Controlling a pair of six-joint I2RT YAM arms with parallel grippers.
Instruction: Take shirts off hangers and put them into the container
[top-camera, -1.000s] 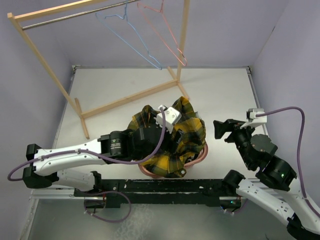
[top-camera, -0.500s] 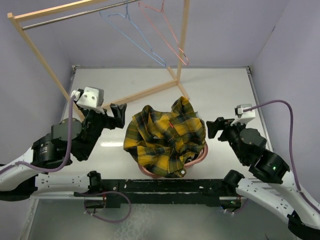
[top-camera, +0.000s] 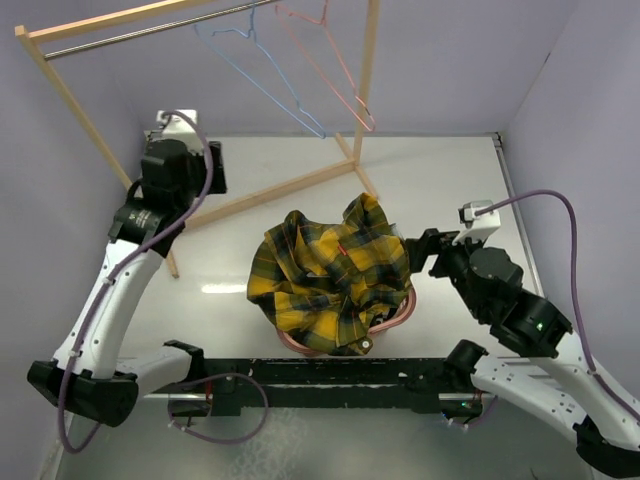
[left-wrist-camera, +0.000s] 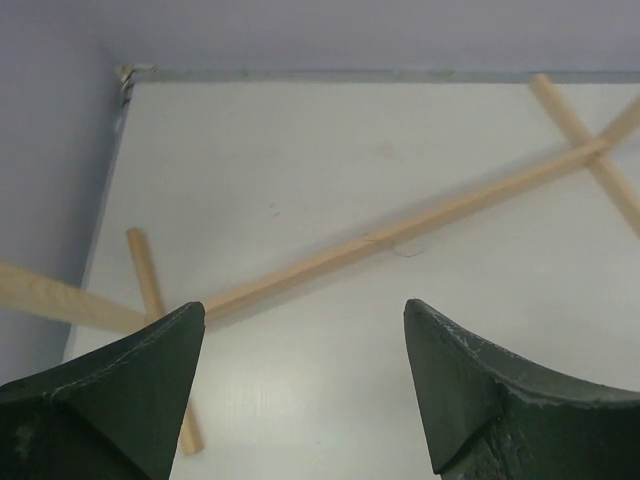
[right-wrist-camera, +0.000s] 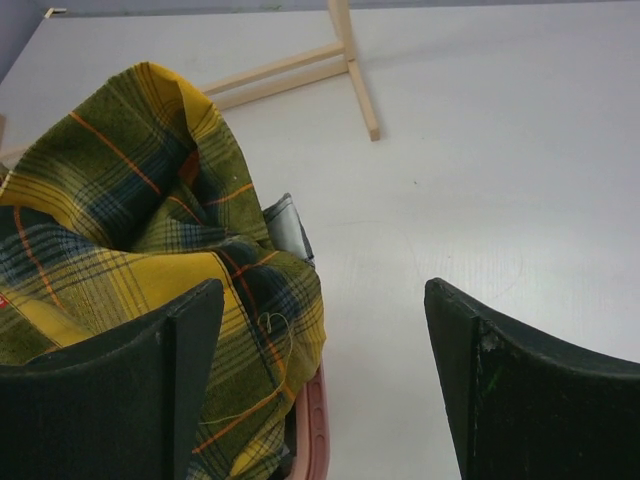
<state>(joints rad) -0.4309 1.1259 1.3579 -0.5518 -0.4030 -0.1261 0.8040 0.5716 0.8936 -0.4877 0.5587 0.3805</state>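
Note:
The yellow and dark checked shirt (top-camera: 330, 275) lies heaped in the pink basket (top-camera: 397, 317), spilling over its rim. In the right wrist view the shirt (right-wrist-camera: 120, 230) fills the left side, a scrap of pale grey checked cloth (right-wrist-camera: 287, 226) peeks from under it, and the basket rim (right-wrist-camera: 316, 440) shows below. The light blue hanger (top-camera: 262, 85) and the pink hanger (top-camera: 335, 70) hang bare on the rod. My left gripper (top-camera: 212, 168) (left-wrist-camera: 305, 335) is open above the table by the rack's foot. My right gripper (top-camera: 420, 252) (right-wrist-camera: 323, 300) is open beside the basket's right edge, holding nothing.
The wooden rack stands at the back left, its metal rod (top-camera: 150, 30) on top and its long base bar (top-camera: 260, 195) (left-wrist-camera: 400, 230) across the table. Its left foot (left-wrist-camera: 160, 330) lies near my left fingers. Lilac walls close in the table on three sides.
My left arm has swung off the basket, out to the left and back toward the rack, leaving the yellow shirt in the basket. My right gripper has edged closer to the basket.

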